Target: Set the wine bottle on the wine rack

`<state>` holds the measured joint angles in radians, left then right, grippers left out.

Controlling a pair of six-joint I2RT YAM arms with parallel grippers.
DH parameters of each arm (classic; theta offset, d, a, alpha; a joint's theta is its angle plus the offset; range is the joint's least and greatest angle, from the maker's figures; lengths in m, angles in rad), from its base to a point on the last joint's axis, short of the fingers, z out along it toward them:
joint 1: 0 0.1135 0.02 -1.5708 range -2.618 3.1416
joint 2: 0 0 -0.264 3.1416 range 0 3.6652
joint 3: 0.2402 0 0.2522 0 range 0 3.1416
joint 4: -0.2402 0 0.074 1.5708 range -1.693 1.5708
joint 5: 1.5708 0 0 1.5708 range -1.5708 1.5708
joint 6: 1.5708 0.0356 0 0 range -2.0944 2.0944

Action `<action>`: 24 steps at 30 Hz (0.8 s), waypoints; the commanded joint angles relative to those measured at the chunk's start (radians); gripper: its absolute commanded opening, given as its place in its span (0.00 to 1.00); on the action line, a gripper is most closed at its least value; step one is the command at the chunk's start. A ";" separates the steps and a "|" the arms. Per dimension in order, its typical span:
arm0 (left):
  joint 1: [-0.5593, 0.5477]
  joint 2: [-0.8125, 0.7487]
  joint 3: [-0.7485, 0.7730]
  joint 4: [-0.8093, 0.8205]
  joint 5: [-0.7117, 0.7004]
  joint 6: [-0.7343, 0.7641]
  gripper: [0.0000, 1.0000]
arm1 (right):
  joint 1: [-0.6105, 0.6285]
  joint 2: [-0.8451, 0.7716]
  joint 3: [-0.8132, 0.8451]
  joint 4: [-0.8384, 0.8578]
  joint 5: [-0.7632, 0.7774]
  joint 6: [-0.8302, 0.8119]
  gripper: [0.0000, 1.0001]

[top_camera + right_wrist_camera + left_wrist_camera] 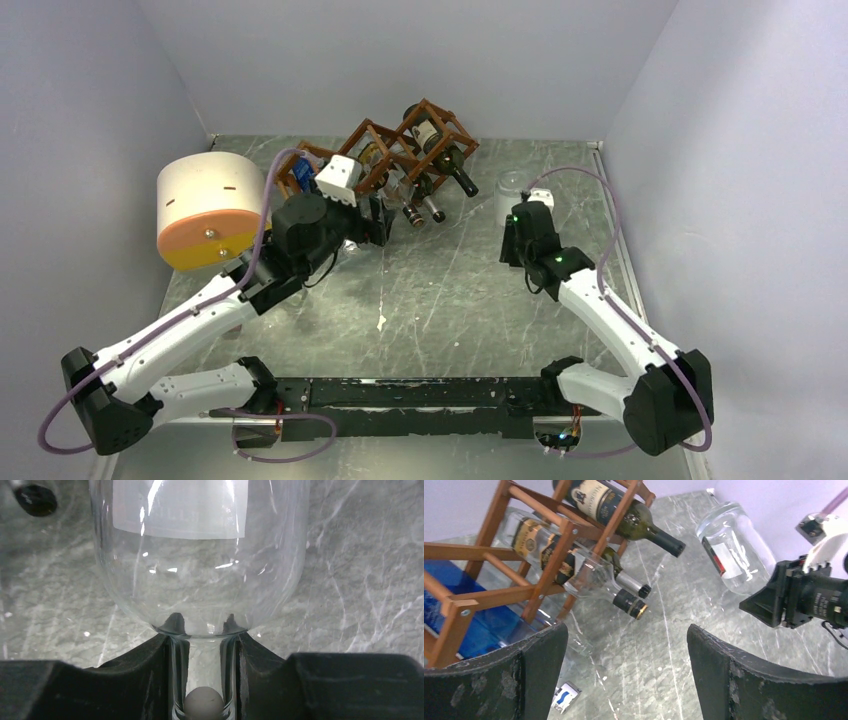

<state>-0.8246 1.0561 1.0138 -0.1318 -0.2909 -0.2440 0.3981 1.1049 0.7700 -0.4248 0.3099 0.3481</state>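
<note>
Jaws of my left gripper [625, 632] stand spread and empty, just before the rack [400, 150]. Right of it the bottle [200, 580] is tilted, neck pinched in my right gripper [204, 652]. Slick glass held only by the neck could swivel or slip when lifted.

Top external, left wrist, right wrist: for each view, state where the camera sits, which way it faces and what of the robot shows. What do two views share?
Top external: above and behind the bases, looking down on the table; left arm and right arm show.
Left wrist: on the left arm, facing the wine rack past its open left pincer.
Right wrist: on the right arm, facing the clear bottle, whose neck the right pincer grips.
Shared: top external and left wrist both show wine rack and clear bottle.
</note>
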 commanded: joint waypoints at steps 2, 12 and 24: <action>0.012 -0.067 -0.012 0.032 -0.145 -0.036 0.93 | -0.002 -0.071 0.179 0.186 -0.006 -0.060 0.00; 0.013 -0.188 -0.024 0.077 -0.194 -0.026 0.94 | 0.010 0.070 0.455 0.227 -0.258 -0.158 0.00; 0.013 -0.254 -0.005 0.007 -0.175 -0.046 0.94 | 0.021 0.412 0.811 0.162 -0.455 -0.224 0.00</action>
<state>-0.8196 0.8238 0.9977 -0.1040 -0.4648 -0.2718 0.4152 1.4750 1.4254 -0.4297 -0.0635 0.1696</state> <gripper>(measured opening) 0.935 0.391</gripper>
